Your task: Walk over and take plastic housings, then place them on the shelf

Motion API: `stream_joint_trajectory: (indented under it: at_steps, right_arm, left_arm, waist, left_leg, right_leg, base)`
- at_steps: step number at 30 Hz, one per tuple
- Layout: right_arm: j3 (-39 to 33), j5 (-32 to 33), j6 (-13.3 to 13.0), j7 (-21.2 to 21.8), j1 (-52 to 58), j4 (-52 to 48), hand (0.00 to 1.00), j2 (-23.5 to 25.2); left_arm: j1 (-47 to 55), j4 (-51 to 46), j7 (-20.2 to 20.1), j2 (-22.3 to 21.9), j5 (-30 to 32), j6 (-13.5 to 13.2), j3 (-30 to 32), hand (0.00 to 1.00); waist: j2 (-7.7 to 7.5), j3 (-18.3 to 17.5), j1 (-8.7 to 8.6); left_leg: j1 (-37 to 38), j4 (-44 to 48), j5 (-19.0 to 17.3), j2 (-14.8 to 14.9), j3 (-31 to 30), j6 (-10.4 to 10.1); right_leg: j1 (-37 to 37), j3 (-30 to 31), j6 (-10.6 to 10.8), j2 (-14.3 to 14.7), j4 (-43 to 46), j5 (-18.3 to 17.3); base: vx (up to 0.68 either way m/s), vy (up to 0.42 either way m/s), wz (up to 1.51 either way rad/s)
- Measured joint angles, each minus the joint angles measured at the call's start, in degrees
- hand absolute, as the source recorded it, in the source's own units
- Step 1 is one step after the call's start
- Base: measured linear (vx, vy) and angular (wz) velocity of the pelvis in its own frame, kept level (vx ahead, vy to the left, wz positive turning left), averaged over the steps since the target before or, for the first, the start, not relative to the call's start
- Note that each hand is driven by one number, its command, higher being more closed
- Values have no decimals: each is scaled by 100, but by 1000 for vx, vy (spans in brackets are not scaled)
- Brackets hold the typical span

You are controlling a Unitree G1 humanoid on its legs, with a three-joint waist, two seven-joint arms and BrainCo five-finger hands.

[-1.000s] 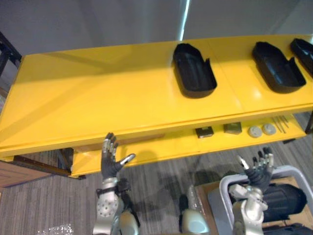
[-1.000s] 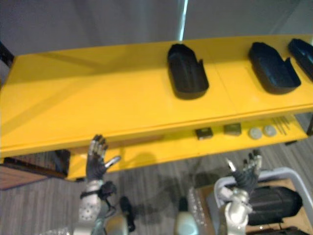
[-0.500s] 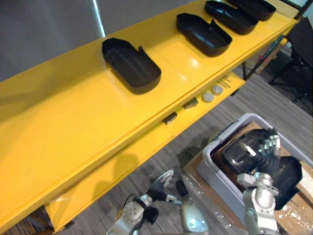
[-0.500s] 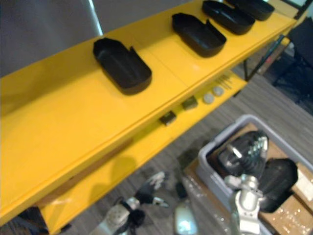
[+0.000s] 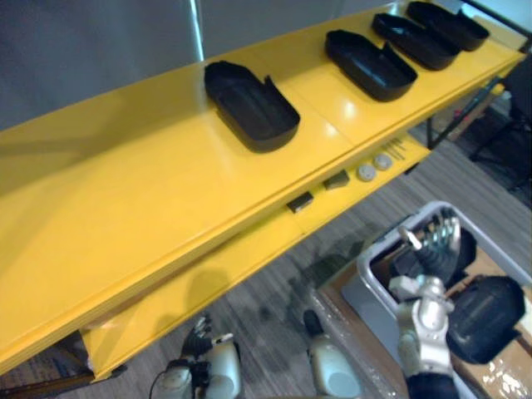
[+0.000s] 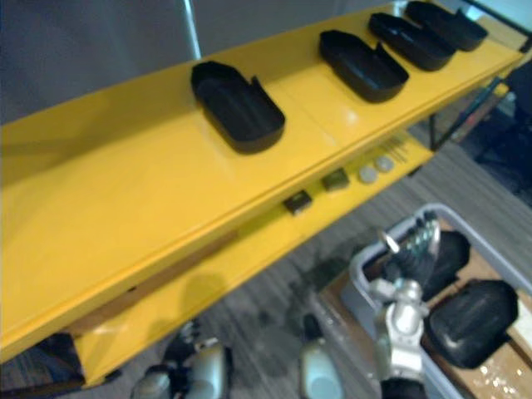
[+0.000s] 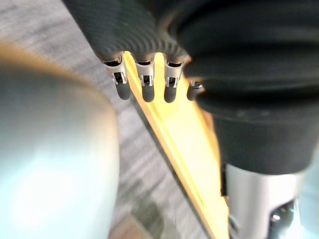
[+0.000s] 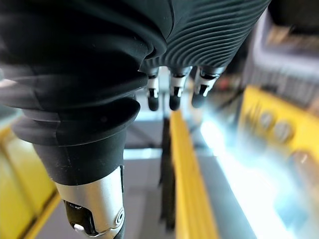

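On the top board of the yellow shelf (image 5: 125,216) lie four black plastic housings, open side up, in a row running away to the robot's right. The nearest housing (image 5: 252,105) sits about mid-board. The second housing (image 5: 370,65) is well apart from it. The third housing (image 5: 416,40) and the fourth housing (image 5: 449,23) lie close together near the far end.

At the lower right, more black housings sit in a grey plastic bin (image 5: 371,298). A rounded housing (image 5: 486,316) is on the near side, and another housing (image 6: 447,251) lies further in, partly behind the right hand (image 5: 432,249). That hand is raised over the bin with its fingers (image 8: 174,97) straight and side by side, the thumb held apart, and nothing in its grasp. Whether it touches the housing behind it cannot be told.

The left hand (image 7: 144,50) hangs low at the robot's left, near the grey wood-grain floor (image 5: 274,299). Its fingers (image 7: 144,88) are straight in a row and hold nothing. The shelf's yellow edge shows past them.

On the lower board (image 5: 208,291) of the shelf, under the second housing, a line of small parts lies:
- a dark block (image 5: 300,202)
- a greenish block (image 5: 337,179)
- two pale round discs (image 5: 366,173) just beside each other
- a few thin rods (image 5: 397,148)

The bin stands on a brown base (image 6: 499,378).
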Motion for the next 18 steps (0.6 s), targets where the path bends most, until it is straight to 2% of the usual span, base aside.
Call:
stream_joint_trajectory:
  at_steps: [1, 2, 3, 4, 5, 6, 7, 9, 10, 11, 12, 13, 14, 15, 16, 17, 18]
  right_arm:
    - [6, -7, -2, 53, 273, -220, 0, 68]
    - [-8, 2, -5, 97, 342, -282, 0, 66]
    - [-57, 9, -5, 155, 366, -313, 0, 50]
    - [-103, 14, -7, 199, 341, -317, 0, 28]
    - [-72, 13, -9, 250, 285, -318, 0, 14]
    - [-43, 9, -9, 257, 246, -318, 0, 12]
    - [-27, -38, 0, 236, 153, -318, 0, 9]
    - [-29, -227, 67, 155, -149, -155, 0, -94]
    - [-36, -231, 101, 104, -232, -106, 0, -149]
    - [-69, -332, 174, -98, -408, 67, 0, -281]
    - [-87, -455, 293, -265, -479, 86, 0, -328]
    - [-87, -467, 353, -356, -523, 88, 0, -340]
    - [-103, -460, 422, -440, -625, 88, 0, -351]
    - [-127, -460, 521, -499, -768, 103, 0, -470]
    - [-126, -465, 595, -498, -848, 102, 0, -558]
    - [-131, -477, 725, -482, -1039, 101, 0, -767]
    - [-199, -491, 806, -475, -1250, 102, 0, -984]
  left_arm:
    - [1, 22, 142, -70, 13, 143, 234, 0]
    - [1, 34, 222, -64, 8, 225, 354, 0]
    - [-2, 121, 332, -23, 0, 290, 467, 0]
    - [2, 306, 449, 73, -3, 425, 532, 0]
    - [43, 519, 500, 144, -6, 550, 572, 0]
    - [98, 609, 509, 155, -10, 626, 608, 0]
    - [207, 684, 501, 135, -182, 680, 748, 0]
    - [417, 689, 487, 134, -227, 736, 1028, 0]
    - [478, 697, 480, 135, -224, 740, 1105, 0]
    - [694, 701, 434, 141, -219, 730, 1299, 0]
    - [837, 711, 405, 149, -223, 724, 1438, 0]
    - [944, 725, 387, 153, -231, 714, 1520, 0]
    - [1152, 800, 309, 193, -370, 624, 1621, 0]
    - [1235, 929, 207, 119, -453, 597, 1697, 0]
    - [1289, 920, 163, 85, -454, 556, 1701, 0]
    - [1315, 912, 81, -77, -595, 400, 1690, 0]
    - [1189, 902, -9, -332, -687, 328, 1670, 0]
  waist:
    - [11, 21, 69]
    - [-17, 36, 82]
    - [-78, 33, 79]
    - [-106, 17, 107]
    - [-103, 13, 113]
    - [-114, 8, 130]
    - [-144, -14, 158]
    - [-236, -72, 313]
    - [-262, -88, 347]
    - [-381, -162, 410]
    - [-455, -207, 417]
    - [-505, -240, 447]
    - [-609, -308, 483]
    - [-545, -353, 491]
    - [-524, -388, 498]
    - [-469, -423, 543]
    - [-231, -354, 554]
  left_leg:
    - [74, -75, 41, 170, 346, 132]
    - [133, -138, 79, 199, 515, 189]
    - [221, -249, 151, 260, 713, 235]
    - [345, -455, 251, 370, 952, 299]
    - [477, -675, 406, 512, 1118, 290]
    - [526, -797, 483, 565, 1198, 274]
    - [532, -1022, 659, 670, 1322, 234]
    - [516, -1382, 938, 826, 1521, 101]
    - [505, -1447, 988, 840, 1524, 61]
    - [507, -1527, 1047, 865, 1596, -89]
    - [514, -1522, 1064, 927, 1693, -270]
    - [533, -1522, 1085, 963, 1777, -349]
    - [571, -1482, 1137, 1008, 1936, -461]
    - [548, -1448, 1191, 1085, 1901, -569]
    - [504, -1463, 1233, 1075, 1783, -626]
    - [447, -1564, 1250, 1041, 1511, -658]
    - [388, -1729, 1294, 1053, 1241, -737]
  right_leg:
    - [7, -437, -322, -80, -210, 350]
    - [-46, -739, -356, -123, -62, 293]
    - [-120, -1111, -478, -170, 372, 105]
    - [-204, -1451, -612, -224, 1108, -254]
    - [-201, -1607, -795, -262, 1808, -565]
    - [-195, -1655, -850, -313, 2108, -704]
    - [-171, -1659, -957, -444, 2546, -856]
    - [-70, -1641, -1044, -724, 2719, -969]
    - [10, -1631, -1059, -815, 2649, -963]
    - [211, -1616, -1066, -1033, 2368, -949]
    - [313, -1634, -1122, -1136, 2081, -840]
    - [359, -1660, -1131, -1186, 1842, -703]
    - [436, -1828, -943, -1258, 1303, -366]
    - [566, -1998, -469, -1187, 920, -693]
    - [582, -2045, -275, -1155, 662, -814]
    - [583, -2025, 6, -1021, 191, -887]
    - [497, -1896, 73, -842, -170, -738]
  base:
    - [-187, 103, -103]
    - [-234, 127, -113]
    - [-180, 91, -99]
    - [-179, 99, -103]
    - [-132, 75, -89]
    - [-73, 38, -76]
    - [-39, -21, -64]
    - [-35, -60, -77]
    - [-7, -128, -77]
    - [6, -137, -53]
    - [25, -216, -55]
    - [46, -253, -57]
    - [74, -308, -75]
    - [77, -263, -84]
    - [108, -266, -116]
    - [116, -272, -137]
    - [106, -248, -133]
